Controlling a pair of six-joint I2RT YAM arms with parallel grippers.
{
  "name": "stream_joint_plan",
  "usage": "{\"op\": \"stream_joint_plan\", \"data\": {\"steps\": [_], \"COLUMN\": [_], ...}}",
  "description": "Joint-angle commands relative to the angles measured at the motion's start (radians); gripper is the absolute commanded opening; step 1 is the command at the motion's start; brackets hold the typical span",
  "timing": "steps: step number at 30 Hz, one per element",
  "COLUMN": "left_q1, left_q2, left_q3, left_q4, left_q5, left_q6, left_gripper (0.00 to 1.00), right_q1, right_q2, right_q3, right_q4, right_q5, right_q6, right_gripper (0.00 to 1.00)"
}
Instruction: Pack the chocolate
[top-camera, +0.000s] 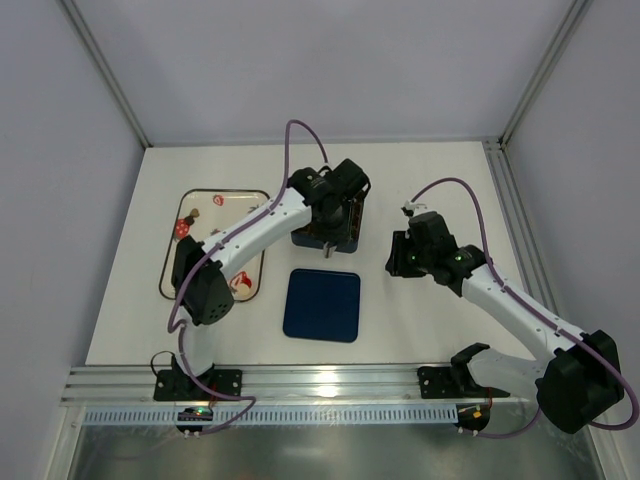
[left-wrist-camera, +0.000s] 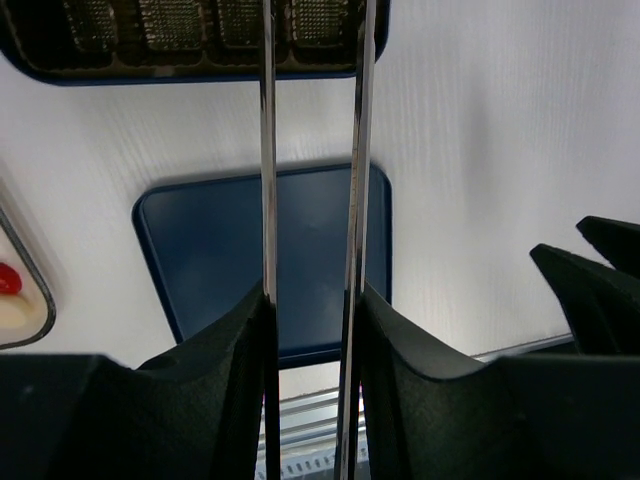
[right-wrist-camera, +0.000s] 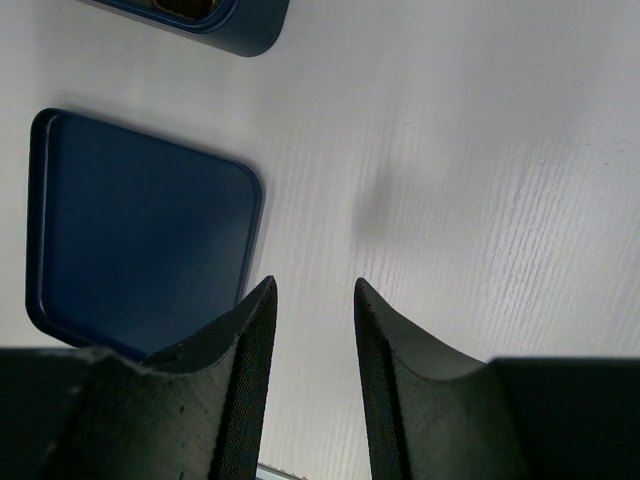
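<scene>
My left gripper (top-camera: 333, 218) hangs over the square dark-blue box (top-camera: 352, 236) at the middle back and hides most of it. Its fingers (left-wrist-camera: 230, 350) press on a pair of long metal tweezers (left-wrist-camera: 268, 150). The blades stand apart with nothing seen between them, and their tips run out of view over the box's brown grid insert (left-wrist-camera: 170, 20). A tiny dark speck that may be chocolate (top-camera: 193, 213) lies on the tray (top-camera: 165, 270) at the left. My right gripper (top-camera: 402, 255) (right-wrist-camera: 312, 285) is open and empty above bare table.
The flat dark-blue lid (top-camera: 321, 305) (left-wrist-camera: 200, 260) (right-wrist-camera: 140, 220) lies in front of the box, between the two arms. The tray carries red strawberry pictures (top-camera: 181, 228). A metal rail (top-camera: 330, 380) runs along the near edge.
</scene>
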Motion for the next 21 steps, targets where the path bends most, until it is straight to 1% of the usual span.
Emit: {"op": "stream_joint_plan", "data": {"steps": [1,3,4,5,6,7,9,10,11,13,14,17,21], "left_q1": [-0.001,0.013,0.022,0.046,0.06,0.075,0.129,0.152,0.19,0.23,0.247,0.295,0.339], "left_q2": [-0.139,-0.238,-0.273,-0.363,-0.407,-0.509,-0.611,-0.66,-0.756,-0.836,-0.907,-0.988,-1.039], "left_q3": [-0.052,-0.123,-0.207,-0.266,-0.315,-0.423,-0.518,-0.609,-0.645,-0.746,-0.774,-0.845,-0.903], "left_q4": [-0.007,-0.013,-0.016,-0.018,-0.016,-0.027,-0.041,-0.064,-0.076,-0.116,-0.134,-0.188,-0.223], "left_q5": [-0.077,-0.098,-0.107,-0.109,-0.112,-0.121,-0.127,-0.13,-0.132,-0.127,-0.124,-0.13,-0.132], "left_q6": [0.001,-0.025,-0.037,-0.065,-0.077,-0.092,-0.132,-0.146,-0.167,-0.189,-0.195,-0.212,-0.226], "left_gripper": [0.36,0.37,0.37,0.37,0.37,0.37,0.38,0.37,0.38,0.38,0.39,0.4,0.4], "right_q1": [0.004,0.004,0.004,0.004,0.004,0.005,0.007,0.007,0.007,0.01,0.013,0.02,0.033], "right_q2": [-0.01,-0.006,-0.003,0.0,0.003,0.005,0.013,0.017,0.022,0.039,0.046,0.071,0.091], "right_q3": [0.02,0.02,0.019,0.018,0.018,0.018,0.015,0.015,0.011,0.009,0.011,0.015,0.022], "right_q4": [0.031,0.037,0.043,0.049,0.052,0.061,0.077,0.083,0.091,0.111,0.117,0.138,0.15], "right_q5": [0.009,0.009,-0.024,-0.031,-0.037,-0.048,-0.06,-0.075,-0.083,-0.098,-0.112,-0.129,-0.138], "right_q6": [-0.004,-0.004,-0.006,-0.006,-0.007,-0.007,-0.009,-0.009,-0.007,-0.006,-0.004,-0.004,-0.004], "right_gripper": [0.39,0.39,0.39,0.39,0.39,0.39,0.39,0.39,0.39,0.39,0.39,0.39,0.39]}}
